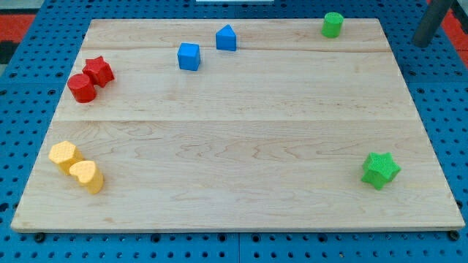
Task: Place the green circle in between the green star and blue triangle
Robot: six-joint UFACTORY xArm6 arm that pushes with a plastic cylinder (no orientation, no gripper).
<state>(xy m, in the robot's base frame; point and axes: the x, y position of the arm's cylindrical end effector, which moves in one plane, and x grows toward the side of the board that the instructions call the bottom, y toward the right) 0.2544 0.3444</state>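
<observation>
green circle (333,24) sits at the board's top right edge, rod at upper right, my tip in sight; no jaws exist. an off-centre push could tip it off, away from green star (380,169) and blue triangle (226,38).

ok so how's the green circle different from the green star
Shape: the green circle is a round, smooth-sided cylinder, while the green star has pointed arms. Place: the green circle stands at the board's top edge toward the view's right, the green star near the bottom right corner. Size in view: the green star looks larger, though it is also nearer the view's bottom. Both share the same bright green and stand alone.
</observation>
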